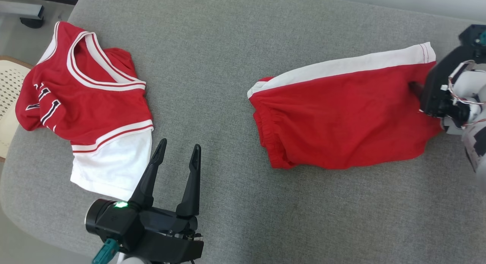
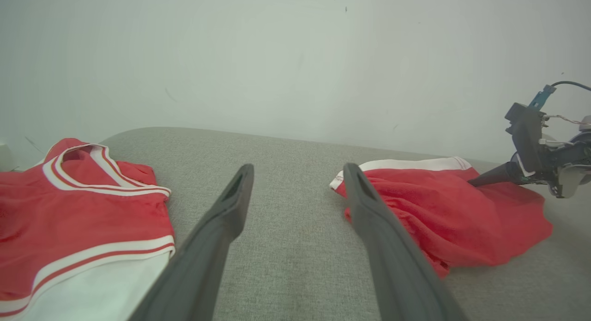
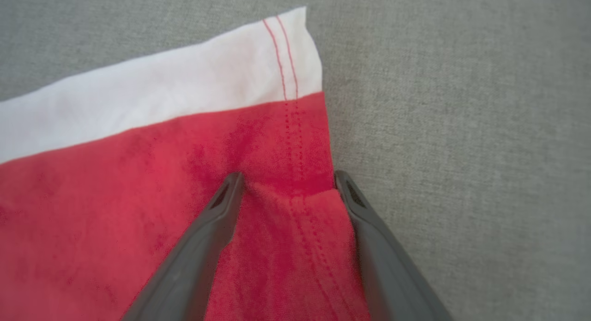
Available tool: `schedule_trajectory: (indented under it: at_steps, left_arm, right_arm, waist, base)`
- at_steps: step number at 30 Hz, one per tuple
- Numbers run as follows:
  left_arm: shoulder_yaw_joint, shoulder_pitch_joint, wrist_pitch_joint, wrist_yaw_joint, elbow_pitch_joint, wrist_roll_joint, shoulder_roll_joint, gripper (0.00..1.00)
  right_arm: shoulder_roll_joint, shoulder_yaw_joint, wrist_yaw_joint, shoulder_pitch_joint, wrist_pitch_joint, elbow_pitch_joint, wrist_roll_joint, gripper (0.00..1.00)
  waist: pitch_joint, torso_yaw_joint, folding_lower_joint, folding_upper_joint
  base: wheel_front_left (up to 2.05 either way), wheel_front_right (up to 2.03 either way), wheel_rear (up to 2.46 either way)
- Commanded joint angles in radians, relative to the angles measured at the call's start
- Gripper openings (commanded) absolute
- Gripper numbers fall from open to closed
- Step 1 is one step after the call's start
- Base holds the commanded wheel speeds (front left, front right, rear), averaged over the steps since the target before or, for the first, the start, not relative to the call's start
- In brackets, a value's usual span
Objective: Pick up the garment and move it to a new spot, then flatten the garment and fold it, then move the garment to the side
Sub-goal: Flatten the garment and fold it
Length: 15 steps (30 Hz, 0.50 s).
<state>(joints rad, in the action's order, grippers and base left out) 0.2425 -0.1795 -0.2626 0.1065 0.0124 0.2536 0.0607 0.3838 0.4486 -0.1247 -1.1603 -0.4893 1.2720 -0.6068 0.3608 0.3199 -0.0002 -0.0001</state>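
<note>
**Shorts: astride the hem, nothing gripped yet**

Looks like a grasp phase on the red shorts. Lying on the right half of the grey upholstered seat, waistband toward the middle, white side stripe along the far edge. Seem doubled leg over leg, fairly flat, some bunching at the waistband. Unclear whether folded to spec, so could be either the first pick-up or the final move aside.

Right end effector spread wide over the hem at the shorts' right end. One finger on red cloth, the other right at the cloth edge. Small ridge of fabric raised between. Nothing clamped.

Left end effector spread wide too, empty, over bare seat between the red jersey and the shorts, just beside the jersey's white lower panel.

Next, probably:
- Close right on that hem ridge and check for all layers caught before lifting.
- Bring left across to the waistband end for a two-point carry; single-point lift likely to droop and undo any fold.
- Keep clear of the jersey.
</note>
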Motion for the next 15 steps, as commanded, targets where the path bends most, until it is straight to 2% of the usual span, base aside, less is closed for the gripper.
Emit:
schedule_trajectory:
  at_steps: [1,4,5,6,7,8,10,11,13,14,15]
  left_arm:
    - [-0.005,0.010,-0.004,0.006,-0.004,0.000,-0.006,1.00]
    - [-0.005,0.010,-0.004,0.010,-0.008,0.002,-0.008,1.00]
    - [-0.005,0.010,-0.004,0.012,-0.010,0.003,-0.009,1.00]
    - [-0.006,0.011,-0.004,0.013,-0.011,0.004,-0.009,1.00]
    - [-0.006,0.011,-0.004,0.013,-0.011,0.004,-0.009,1.00]
    - [-0.007,0.011,-0.004,0.014,-0.013,0.005,-0.010,1.00]
    - [-0.007,0.013,-0.004,0.017,-0.015,0.007,-0.010,1.00]
    - [-0.006,0.014,-0.004,0.015,-0.017,0.008,-0.011,1.00]
    - [-0.005,0.016,-0.004,0.015,-0.019,0.008,-0.010,1.00]
    - [-0.005,0.016,-0.004,0.016,-0.020,0.008,-0.010,1.00]
    - [-0.004,0.017,-0.004,0.017,-0.024,0.009,-0.010,1.00]
  right_arm:
    - [-0.071,0.012,-0.011,0.056,-0.048,0.018,-0.012,1.00]
    - [-0.090,0.021,-0.011,0.068,-0.082,0.018,-0.017,1.00]
    - [-0.090,0.023,-0.011,0.071,-0.086,0.017,-0.017,0.89]
    - [-0.088,0.025,-0.011,0.073,-0.087,0.016,-0.017,0.83]
    - [-0.088,0.025,-0.011,0.073,-0.087,0.016,-0.017,0.83]
    - [-0.081,0.026,-0.011,0.075,-0.084,0.016,-0.014,0.72]
    - [-0.063,0.027,-0.011,0.078,-0.073,0.018,-0.006,0.43]
    - [-0.054,0.027,-0.011,0.080,-0.070,0.020,-0.001,0.37]
    - [-0.032,0.021,-0.008,0.076,-0.048,0.023,0.009,0.06]
    - [-0.023,0.018,-0.008,0.075,-0.038,0.024,0.016,0.00]
    - [-0.003,0.010,-0.004,0.073,-0.020,0.028,0.027,0.00]
  waist:
    - [0.003,0.002,0.0002,0.0001]
    - [0.002,0.004,0.0002,0.0001]
    - [0.001,0.005,0.0002,0.0001]
    - [0.001,0.006,0.0002,0.0001]
    - [0.001,0.006,0.0002,0.0001]
    - [0.000,0.006,0.0002,0.0001]
    - [-0.001,0.008,0.0002,0.0001]
    - [-0.002,0.008,0.0002,0.0001]
    - [-0.002,0.007,0.0002,0.0001]
    - [-0.002,0.006,0.0002,0.0001]
    - [-0.004,0.002,0.0002,0.0001]
  base:
    - [0.00,0.00,0.00]
    - [0.00,0.00,0.00]
    - [0.00,0.00,0.00]
    - [0.00,0.00,0.00]
    - [0.00,0.00,0.00]
    - [0.00,0.00,0.00]
    - [0.00,0.00,0.00]
    - [0.00,0.00,0.00]
    - [0.00,0.00,0.00]
    - [0.00,0.00,0.00]
    - [0.00,0.00,0.00]
